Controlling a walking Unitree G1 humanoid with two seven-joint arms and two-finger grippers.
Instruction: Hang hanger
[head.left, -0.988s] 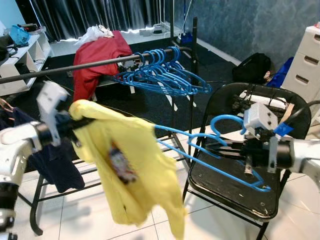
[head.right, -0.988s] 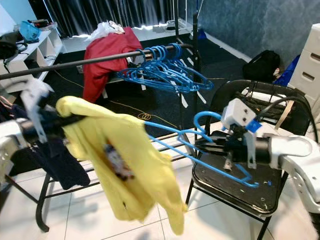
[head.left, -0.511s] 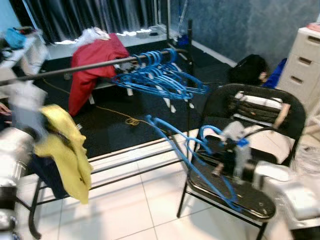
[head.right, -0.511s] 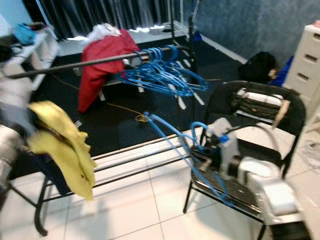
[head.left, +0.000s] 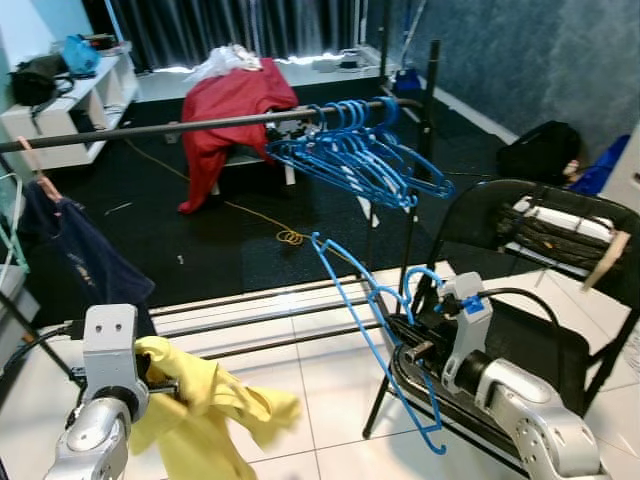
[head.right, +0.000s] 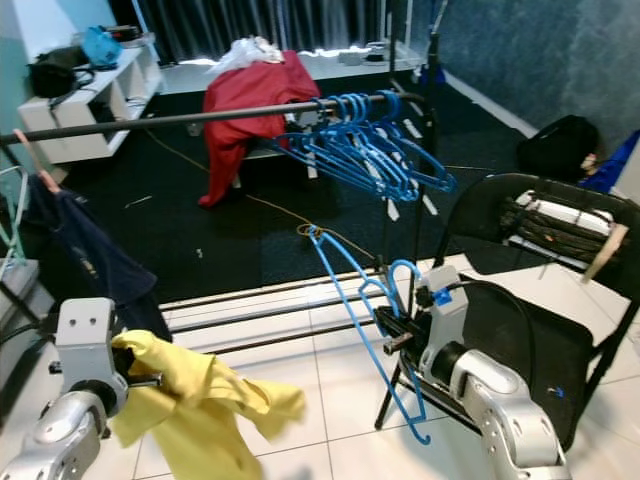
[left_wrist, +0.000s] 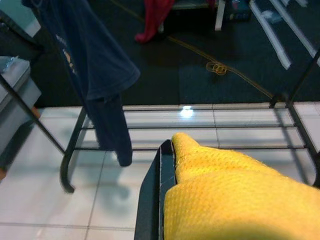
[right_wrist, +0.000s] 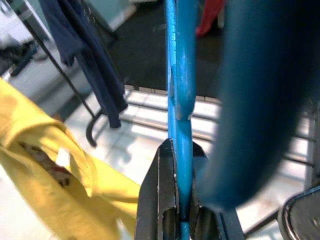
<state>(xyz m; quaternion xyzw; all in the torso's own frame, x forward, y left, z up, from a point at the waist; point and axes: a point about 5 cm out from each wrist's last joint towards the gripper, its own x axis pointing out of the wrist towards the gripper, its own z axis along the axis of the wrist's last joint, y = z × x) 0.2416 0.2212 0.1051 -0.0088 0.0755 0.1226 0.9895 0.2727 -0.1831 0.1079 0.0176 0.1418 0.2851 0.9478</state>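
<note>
My right gripper (head.left: 408, 350) is shut on a blue plastic hanger (head.left: 362, 320), which stands tilted in front of a black folding chair. In the right wrist view the blue hanger bar (right_wrist: 180, 95) runs straight between the black fingers (right_wrist: 161, 195). Low on the left, my left gripper (head.left: 163, 385) is shut on a yellow shirt (head.left: 205, 415) that droops toward the tiles. The yellow cloth (left_wrist: 235, 195) covers one side of a black finger (left_wrist: 150, 200). Beyond stands the clothes rail (head.left: 200, 125), with several blue hangers (head.left: 365, 155) bunched at its right end.
A red garment (head.left: 235, 105) lies behind the rail and a navy one (head.left: 85, 250) hangs at its left. The black folding chair (head.left: 545, 230) stands on the right, with the rack's low bars (head.left: 260, 300) across the tiles. A black bag (head.left: 540, 150) and a white shelf (head.left: 70, 110) sit farther back.
The view has shifted. My left arm has dropped low with the yellow shirt, which now hangs crumpled. The blue hanger has swung to a steeper slant.
</note>
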